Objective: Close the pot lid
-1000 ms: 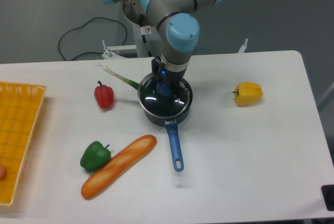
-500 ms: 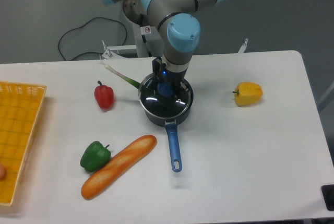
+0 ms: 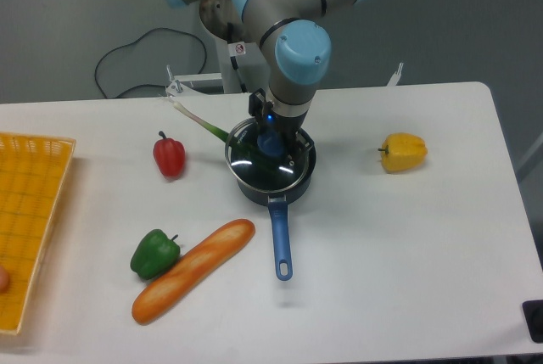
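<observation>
Black fingers: the two-finger gripper (image 3: pixel 271 142) sits at the blue knob (image 3: pixel 271 144); whether it clamps it I cannot tell.
Lid: round clear glass lid (image 3: pixel 269 165) lies on the small dark navy saucepan (image 3: pixel 271 184), mid-table.
Handle: long bright blue handle (image 3: pixel 281 245) points toward the camera.
Hidden: arm covers the pot's far rim.
Around: green leek (image 3: pixel 200 123) behind-left; red pepper (image 3: pixel 169 154), green pepper (image 3: pixel 154 253), baguette (image 3: pixel 193 270), yellow pepper (image 3: pixel 402 152); yellow basket (image 3: pixel 30 211) cut off left.

Fingers (image 3: pixel 271 145) at knob of lid (image 3: pixel 270 167) on pot (image 3: pixel 273 187), clamped or not unclear.
</observation>
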You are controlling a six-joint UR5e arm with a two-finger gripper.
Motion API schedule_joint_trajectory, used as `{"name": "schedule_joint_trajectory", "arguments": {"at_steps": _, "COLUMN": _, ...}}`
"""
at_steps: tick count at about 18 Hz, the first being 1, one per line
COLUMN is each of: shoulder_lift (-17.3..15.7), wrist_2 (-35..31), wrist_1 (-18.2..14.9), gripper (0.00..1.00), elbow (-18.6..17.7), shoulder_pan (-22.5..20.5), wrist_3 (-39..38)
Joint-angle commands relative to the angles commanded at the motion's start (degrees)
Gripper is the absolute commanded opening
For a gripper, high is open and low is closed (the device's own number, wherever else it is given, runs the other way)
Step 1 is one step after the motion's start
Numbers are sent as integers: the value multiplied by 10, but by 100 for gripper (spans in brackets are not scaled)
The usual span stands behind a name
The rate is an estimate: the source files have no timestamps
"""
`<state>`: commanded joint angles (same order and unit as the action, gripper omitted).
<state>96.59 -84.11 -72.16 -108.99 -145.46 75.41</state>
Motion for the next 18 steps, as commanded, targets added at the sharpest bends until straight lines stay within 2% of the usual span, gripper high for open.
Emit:
{"name": "schedule_joint_trajectory", "arguments": {"at_steps": 1, "shoulder_lift": 0, "wrist_2": 0, "wrist_1": 0, "gripper": 82, "elbow": 3, "shoulder_pan": 0, "wrist_3": 1}}
{"name": "schedule_joint_trajectory", "arguments": {"at_steps": 3, "shoulder_lift": -1, "wrist_2": 0, "wrist_1": 0, "gripper": 100, "elbow": 18, "shoulder_pan": 0, "wrist_3": 1}}
{"name": "schedule_joint_trajectory", "arguments": {"at_steps": 10, "shoulder_lift": -2, "wrist_2": -18, "wrist_1": 3, "gripper": 100, "elbow": 57, "shoulder_pan": -6, "wrist_3": 1}}
{"name": "schedule_joint_trajectory", "arguments": {"at_steps": 18, "shoulder_lift": -4, "wrist_2": -19, "wrist_1": -2, "gripper": 100, "elbow": 95, "shoulder_pan": -39, "wrist_3": 16}}
